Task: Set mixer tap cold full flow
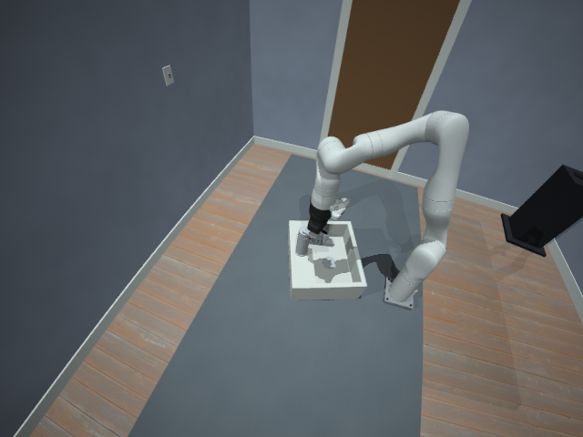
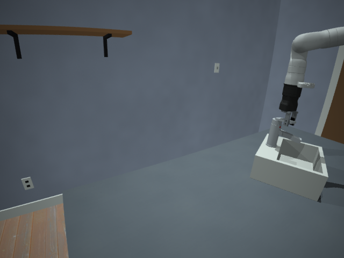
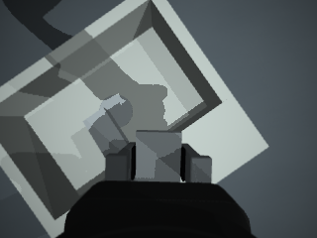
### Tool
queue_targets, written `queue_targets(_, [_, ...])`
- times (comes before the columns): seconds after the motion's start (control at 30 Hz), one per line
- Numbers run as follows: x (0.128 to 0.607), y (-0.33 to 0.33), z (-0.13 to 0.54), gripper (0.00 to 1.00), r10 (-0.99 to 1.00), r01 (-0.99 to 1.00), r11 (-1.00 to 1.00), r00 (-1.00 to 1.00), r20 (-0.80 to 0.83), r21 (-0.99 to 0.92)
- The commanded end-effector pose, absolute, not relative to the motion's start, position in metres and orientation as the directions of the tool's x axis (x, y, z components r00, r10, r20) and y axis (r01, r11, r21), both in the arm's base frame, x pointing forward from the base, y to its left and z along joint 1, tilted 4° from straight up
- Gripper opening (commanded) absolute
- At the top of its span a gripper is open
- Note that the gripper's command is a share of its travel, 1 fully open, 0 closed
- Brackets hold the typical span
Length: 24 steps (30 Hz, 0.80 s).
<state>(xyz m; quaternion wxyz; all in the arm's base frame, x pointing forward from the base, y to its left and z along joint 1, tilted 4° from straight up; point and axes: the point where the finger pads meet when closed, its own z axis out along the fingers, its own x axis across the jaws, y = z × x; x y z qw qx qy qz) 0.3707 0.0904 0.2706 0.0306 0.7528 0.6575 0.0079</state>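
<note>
The grey mixer tap [image 1: 301,242] stands on the left rim of the white sink basin [image 1: 325,259]. In the exterior view its column [image 2: 273,132] shows a small red dot [image 2: 280,127] on the side facing the gripper, and the spout [image 2: 290,136] reaches out over the basin. My gripper [image 2: 287,120] hangs straight down beside the top of the column and is shut on the tap lever. In the wrist view the grey lever block [image 3: 158,154] sits between the two fingers, with the basin [image 3: 124,114] below. I see no blue dot.
The arm's base plate [image 1: 400,297] stands right of the basin. A black box [image 1: 546,209] stands at the far right wall. A brown door [image 1: 391,70] is behind the arm.
</note>
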Motion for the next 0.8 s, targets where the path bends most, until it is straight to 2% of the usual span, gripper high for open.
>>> queue_targets(0.0, [0.3709, 0.0905, 0.2712, 0.00, 0.990, 0.989, -0.134, 0.135, -0.028, 0.058])
queue_targets(0.77, [0.3705, 0.0860, 0.2714, 0.00, 0.997, 0.996, -0.066, 0.068, -0.032, 0.056])
